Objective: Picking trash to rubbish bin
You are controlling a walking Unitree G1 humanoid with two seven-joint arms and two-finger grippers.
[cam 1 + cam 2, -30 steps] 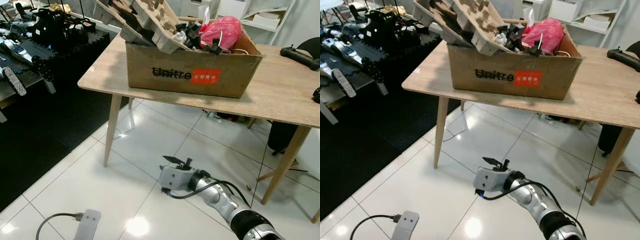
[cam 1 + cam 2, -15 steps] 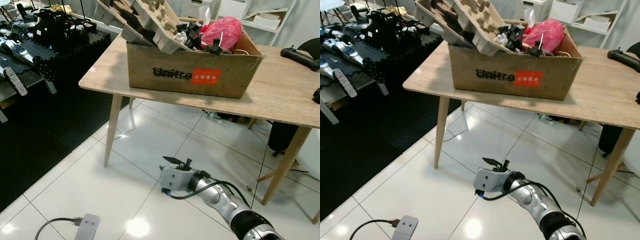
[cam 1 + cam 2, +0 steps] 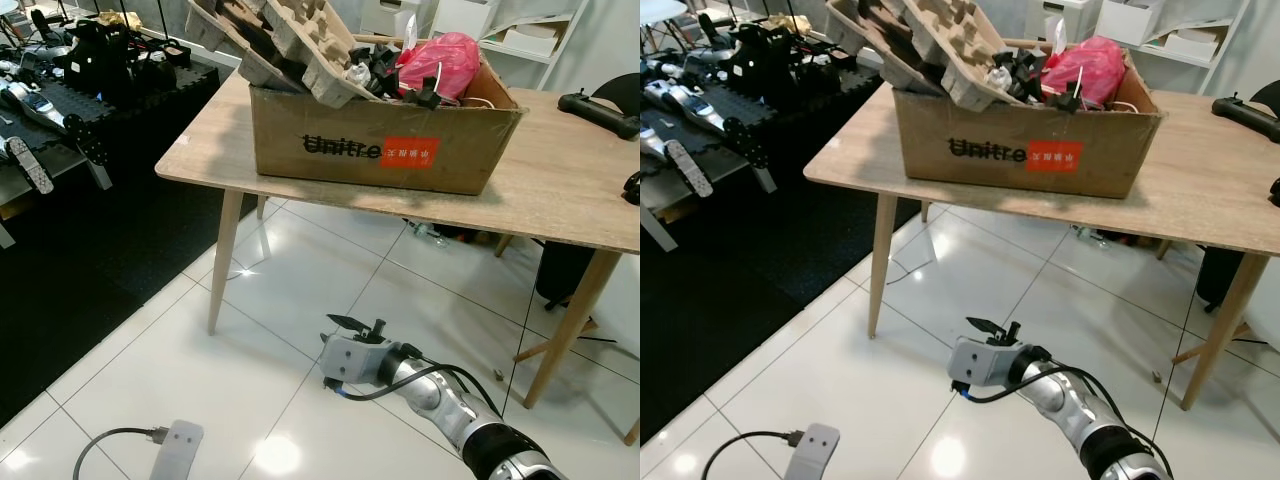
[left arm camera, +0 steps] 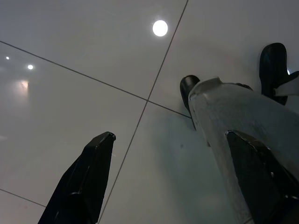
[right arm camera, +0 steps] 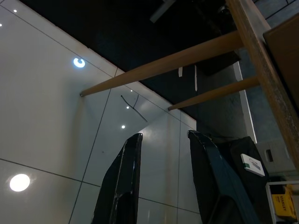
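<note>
Left of the wooden table [image 3: 590, 190] lies a black mat [image 3: 90, 230] with dark machines on it. In front of the table, above the white floor [image 3: 200, 370], the grey housing of the left gripper hangs. The left gripper [image 4: 168, 186] hangs over the tiles, fingers spread wide apart. On the table sits a cardboard box [image 3: 380, 150] (full of trash: egg trays, a pink bag [image 3: 440, 60]). The right gripper [image 3: 350, 322] floats before the table, fingers a little apart, holding nothing.
</note>
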